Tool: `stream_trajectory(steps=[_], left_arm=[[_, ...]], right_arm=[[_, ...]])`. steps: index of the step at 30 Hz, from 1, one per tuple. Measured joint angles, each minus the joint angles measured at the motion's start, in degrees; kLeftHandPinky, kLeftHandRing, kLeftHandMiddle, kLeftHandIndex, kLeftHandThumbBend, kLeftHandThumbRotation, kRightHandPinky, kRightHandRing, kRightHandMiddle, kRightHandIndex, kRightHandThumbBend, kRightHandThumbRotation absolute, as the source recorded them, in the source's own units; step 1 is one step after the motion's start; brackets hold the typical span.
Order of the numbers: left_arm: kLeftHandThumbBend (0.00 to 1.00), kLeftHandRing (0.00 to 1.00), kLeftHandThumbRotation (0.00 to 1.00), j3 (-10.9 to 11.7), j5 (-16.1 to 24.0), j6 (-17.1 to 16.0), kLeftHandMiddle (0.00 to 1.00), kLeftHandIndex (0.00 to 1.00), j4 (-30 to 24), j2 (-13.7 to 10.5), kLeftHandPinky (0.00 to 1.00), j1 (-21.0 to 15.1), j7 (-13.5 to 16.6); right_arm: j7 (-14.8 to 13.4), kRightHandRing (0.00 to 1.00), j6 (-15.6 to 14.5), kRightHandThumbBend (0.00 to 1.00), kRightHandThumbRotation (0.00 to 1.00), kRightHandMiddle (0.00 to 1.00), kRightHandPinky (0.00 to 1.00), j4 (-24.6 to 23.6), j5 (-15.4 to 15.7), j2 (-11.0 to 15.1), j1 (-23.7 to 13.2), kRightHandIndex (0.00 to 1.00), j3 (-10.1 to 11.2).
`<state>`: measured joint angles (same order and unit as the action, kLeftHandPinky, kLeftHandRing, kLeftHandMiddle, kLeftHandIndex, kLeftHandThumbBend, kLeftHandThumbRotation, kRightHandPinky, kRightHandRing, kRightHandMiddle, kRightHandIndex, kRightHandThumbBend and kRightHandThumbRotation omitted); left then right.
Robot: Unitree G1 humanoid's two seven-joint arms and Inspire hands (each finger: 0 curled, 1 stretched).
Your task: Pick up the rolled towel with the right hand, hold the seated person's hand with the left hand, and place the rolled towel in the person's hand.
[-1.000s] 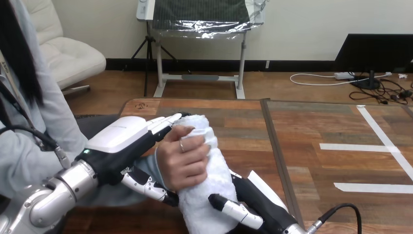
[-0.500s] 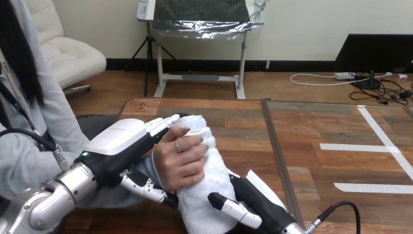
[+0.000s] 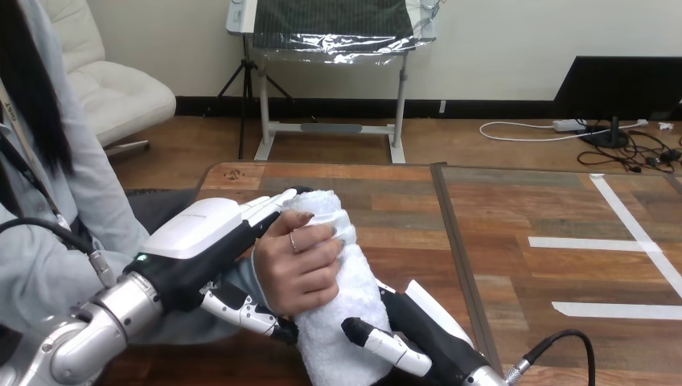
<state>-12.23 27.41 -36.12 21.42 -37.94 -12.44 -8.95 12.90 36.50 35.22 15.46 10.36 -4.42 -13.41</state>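
At the near left of the bench (image 3: 515, 201), the rolled towel (image 3: 354, 293) stands tilted, its top end leaning away to the left and its lower end toward the view's bottom edge. The person's hand (image 3: 296, 269) is wrapped around the roll's middle from the left, with its fingers curled over the front of the cloth. Both the person's hand and the robot's right hand are on the towel.

The right hand (image 3: 422, 334) comes up from the bottom edge and sits against the towel's lower right side. Its thumb (image 3: 376, 343) crosses the front of the roll below the person's hand, so it is closed around the towel's lower part.

The left hand (image 3: 201, 233) reaches in from the left and lies against the back of the person's hand. Its fingers (image 3: 265, 207) stretch along the top of that hand, their tips reaching the towel's upper end. Its thumb (image 3: 241, 310) runs underneath, by the person's wrist. The person's hand is clasped between thumb and fingers. The towel's top pokes out above the person's hand, just beside the left hand's fingertips.
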Motion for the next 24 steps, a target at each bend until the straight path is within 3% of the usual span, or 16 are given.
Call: stream_trajectory(steps=[24], left_arm=[[1.0,0.98,0.5,0.0,0.1,-0.5,1.0,1.0,0.1,0.4,0.92,0.4,1.1]], right_arm=[[-0.1,1.0,-2.0,1.0,1.0,1.0,1.0,-1.4,0.2,0.2,0.0,1.0,-0.6]])
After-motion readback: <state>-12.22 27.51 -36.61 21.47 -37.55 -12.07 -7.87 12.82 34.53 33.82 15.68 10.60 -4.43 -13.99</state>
